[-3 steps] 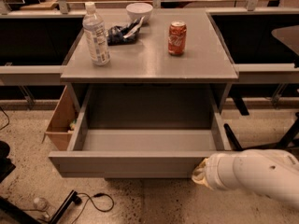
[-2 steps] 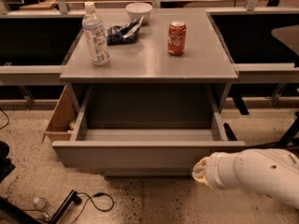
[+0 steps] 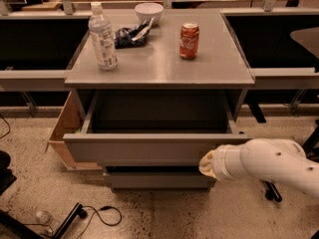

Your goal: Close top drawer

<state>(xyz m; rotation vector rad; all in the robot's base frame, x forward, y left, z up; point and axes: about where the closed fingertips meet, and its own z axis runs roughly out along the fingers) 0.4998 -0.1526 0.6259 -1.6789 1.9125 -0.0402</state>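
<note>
The top drawer is a wide grey drawer, partly pulled out of the grey cabinet; its dark inside shows under the cabinet top. My white arm comes in from the right. The gripper is at the arm's tip, pressed against the right end of the drawer's flat front. The fingers are shut. A lower grey drawer shows a little below the top one.
On the cabinet top stand a water bottle, a red soda can, a white bowl and a dark bag. A wooden box leans at the cabinet's left. Cables lie on the speckled floor. Dark shelves flank the cabinet.
The top drawer has slid inward; less of its inside shows. My arm has followed the drawer front toward the cabinet. A lower drawer front has come into view.
</note>
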